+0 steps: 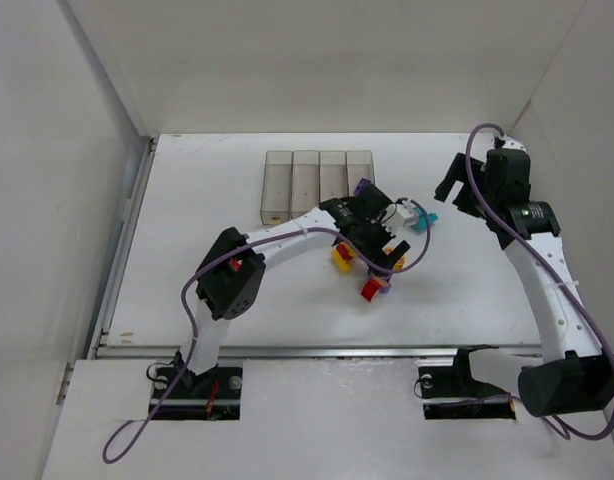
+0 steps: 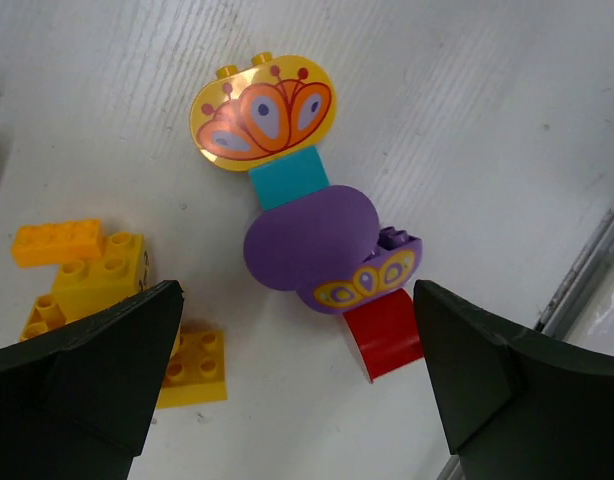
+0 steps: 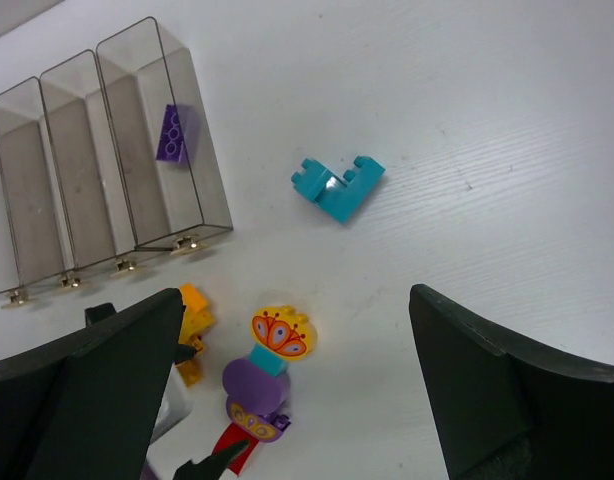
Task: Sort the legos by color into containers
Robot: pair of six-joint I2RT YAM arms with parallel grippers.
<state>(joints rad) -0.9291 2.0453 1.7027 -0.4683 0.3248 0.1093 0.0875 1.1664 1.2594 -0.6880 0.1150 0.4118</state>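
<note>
Mixed clump [image 2: 309, 235] framed for pickup, not yet gripped.
It is laid flat on the table [image 2: 507, 90] between the fingers of the wide-open left claw [image 2: 297, 305]; its long axis is seen diagonal, yellow end far-left, red end near-right. Closing across the purple middle is called for. The right claw [image 3: 294, 305] is spread, empty, off to the side.

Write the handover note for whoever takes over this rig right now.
Left gripper: open, empty, hovering over the joined clump of yellow, teal, purple and red.
Right gripper: open, empty, higher above the table.
Containers: one purple brick in the end bin; the rest look empty.
Loose on the table: teal brick, yellow bricks.
Done: one brick sorted. Left: split the clump, bin everything else by colour.
</note>
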